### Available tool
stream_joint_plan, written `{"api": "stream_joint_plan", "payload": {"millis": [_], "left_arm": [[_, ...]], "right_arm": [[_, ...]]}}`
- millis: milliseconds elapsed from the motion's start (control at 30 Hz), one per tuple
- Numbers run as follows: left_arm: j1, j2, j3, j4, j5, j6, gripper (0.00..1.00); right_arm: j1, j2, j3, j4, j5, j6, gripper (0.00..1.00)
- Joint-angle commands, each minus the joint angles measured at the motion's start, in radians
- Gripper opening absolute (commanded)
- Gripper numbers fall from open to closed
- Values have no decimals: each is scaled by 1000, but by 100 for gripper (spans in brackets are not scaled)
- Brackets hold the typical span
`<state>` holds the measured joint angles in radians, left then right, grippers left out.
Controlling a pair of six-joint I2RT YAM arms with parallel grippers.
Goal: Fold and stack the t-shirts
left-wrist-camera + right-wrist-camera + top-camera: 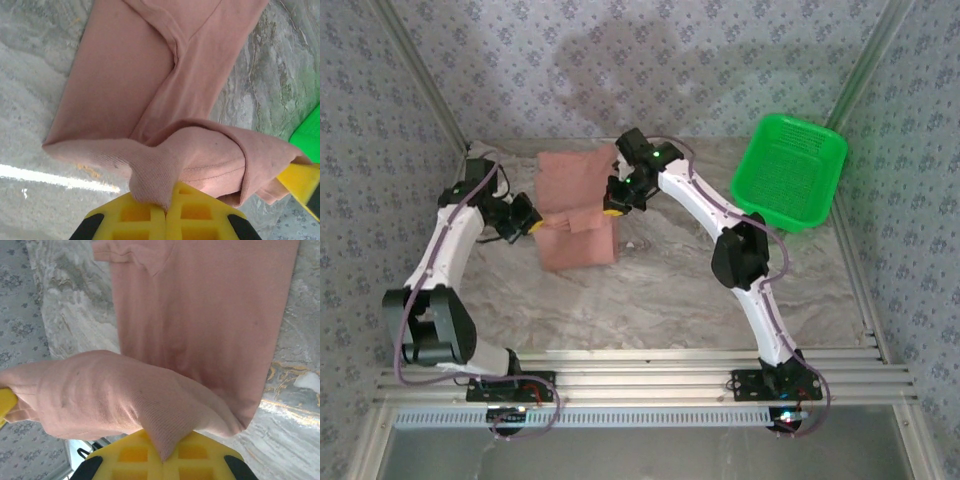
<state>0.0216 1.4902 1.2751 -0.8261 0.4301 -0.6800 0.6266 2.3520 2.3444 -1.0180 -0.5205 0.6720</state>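
The salmon-pink t-shirt (576, 210) lies on the marble table as a folded rectangle, its printed graphic hidden. My left gripper (532, 224) is shut on the shirt's left edge, where a pinch of cloth (155, 170) rises between the yellow fingers (200, 210). My right gripper (614, 207) is shut on the right edge, holding a lifted fold (165, 425) above the flat part of the shirt (210, 315). Between the two grippers a band of cloth is raised across the shirt's middle.
A bright green plastic basket (790, 170) stands tilted at the back right, its corner visible in the left wrist view (307, 130). Patterned walls enclose the table (660, 290) on three sides. Metal rails (650, 375) run along the near edge.
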Motion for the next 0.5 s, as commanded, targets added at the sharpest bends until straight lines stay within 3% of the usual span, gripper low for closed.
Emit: {"api": "stream_joint_plan", "payload": {"millis": [0,400,467], "left_arm": [[15,69,70,32,17,55,0],[47,354,196,126,39,79,0],[59,415,227,172,57,63,0]], "right_arm": [[-25,50,35,31,-41,33,0],[-88,198,59,332,-132,164,0],[-107,237,67,460,-160,235,9]]}}
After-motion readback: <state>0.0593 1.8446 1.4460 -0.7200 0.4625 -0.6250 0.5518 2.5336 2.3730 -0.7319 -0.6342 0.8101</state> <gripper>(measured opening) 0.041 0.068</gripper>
